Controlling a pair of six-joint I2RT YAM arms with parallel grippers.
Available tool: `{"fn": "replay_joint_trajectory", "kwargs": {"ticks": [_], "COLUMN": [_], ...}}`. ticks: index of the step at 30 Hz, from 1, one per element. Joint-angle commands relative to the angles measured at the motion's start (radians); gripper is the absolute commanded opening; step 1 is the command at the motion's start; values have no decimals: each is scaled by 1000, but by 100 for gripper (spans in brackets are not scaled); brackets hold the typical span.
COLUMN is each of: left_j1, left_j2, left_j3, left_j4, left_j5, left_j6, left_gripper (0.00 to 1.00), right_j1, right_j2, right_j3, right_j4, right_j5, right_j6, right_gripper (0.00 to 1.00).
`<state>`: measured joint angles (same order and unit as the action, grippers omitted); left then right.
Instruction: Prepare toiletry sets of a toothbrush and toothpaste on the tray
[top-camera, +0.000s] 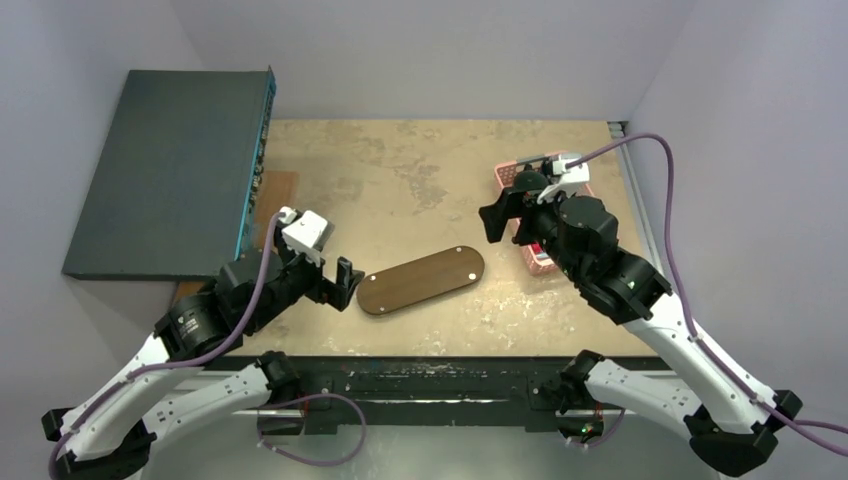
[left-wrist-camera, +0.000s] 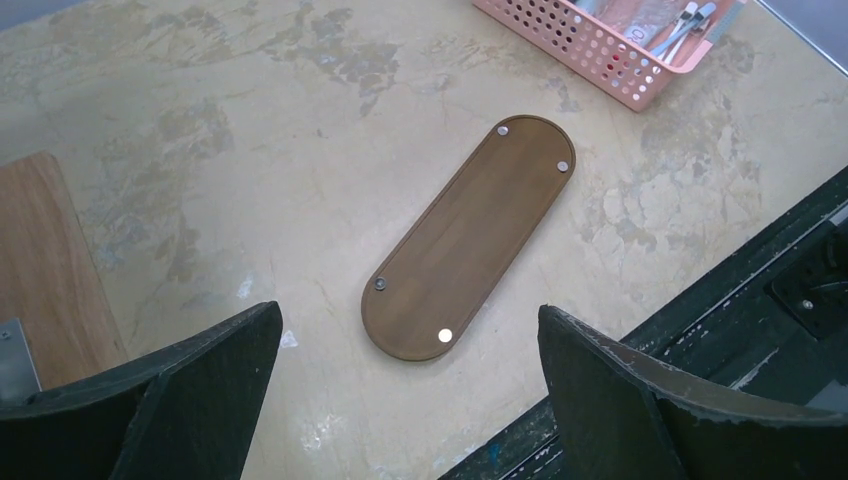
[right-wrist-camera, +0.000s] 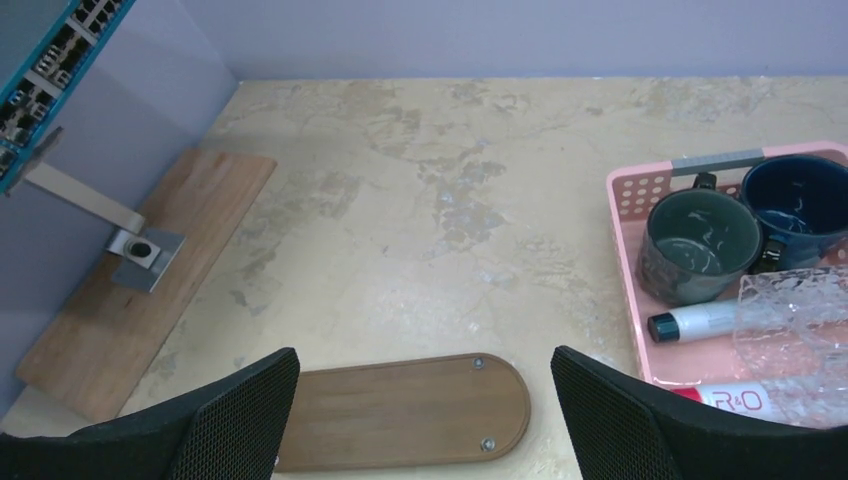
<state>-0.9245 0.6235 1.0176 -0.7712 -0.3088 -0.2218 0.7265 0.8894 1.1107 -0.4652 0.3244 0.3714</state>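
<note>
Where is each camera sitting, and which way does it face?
Top: above and behind the arms, facing down on the table; both show, with left end effector and right end effector.
Left wrist: on the left arm, facing down at the tray and a basket corner; its fingers show below.
Right wrist: on the right arm, facing across the table to the far wall; its fingers show below.
Shared: both wrist views show tray and basket.

My arms (top-camera: 120, 385) are white on the lower links, black at joints and wrists. A purple cable (top-camera: 655, 150) runs along each to a white camera block (top-camera: 308, 231). My left end effector (left-wrist-camera: 410, 390) and right end effector (right-wrist-camera: 425, 410) have matt black fingers.
</note>
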Motion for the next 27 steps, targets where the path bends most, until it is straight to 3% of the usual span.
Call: {"fn": "replay_joint_trajectory", "kwargs": {"ticks": [1,8,17,27], "left_j1": [16,19,28,36], "left_j2": [9,25,5,-20], "left_j3": [-11,4,-3,-8], "left_j4": [33,2,-8,-12], "left_j5": [27,14,-1,-31], "left_j6": [-17,-24,-22,-27], "left_gripper": [100,100,100,97], "right_j1": [0,1,0,-57], "right_j2": [-11,88,163,323], "right_j3": [18,65,41,94], "right_j4": [-5,-75,-46,-81], "right_j5": [66,136,223,182], "right_j6": [28,34,0,-24], "right_gripper": [99,99,96,91]}}
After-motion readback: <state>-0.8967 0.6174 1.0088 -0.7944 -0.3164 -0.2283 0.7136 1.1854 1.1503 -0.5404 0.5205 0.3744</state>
